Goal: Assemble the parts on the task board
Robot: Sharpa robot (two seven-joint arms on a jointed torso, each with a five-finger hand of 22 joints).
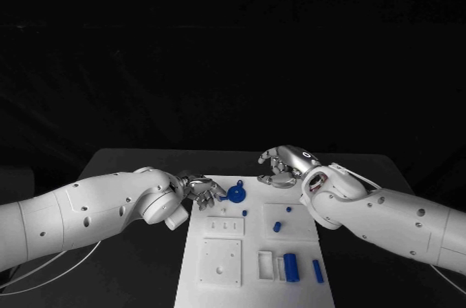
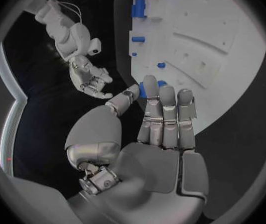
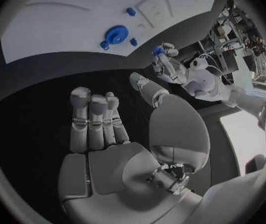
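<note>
Plastic, I judge: the blue parts [image 1: 290, 266] on the task board [image 1: 254, 289] look light, stiff and smooth, likely slippery. The round blue part [image 1: 236, 194] lies at the board's far end, just beside my left hand [image 1: 201, 189]; I would pinch its rim. My right hand [image 1: 281, 166] hovers nearby. My left hand holds a blue part; the right is empty, fingers apart.

Black table [image 1: 126, 163] spans 6 o'clock to mid-frame in head view, its far edge w/ rounded corners, everything beyond toward 12 o'clock plain darkness, no walls or floor discernible; right wrist view shows cluttered equipment racks [image 3: 235, 27] in a brighter room area.
</note>
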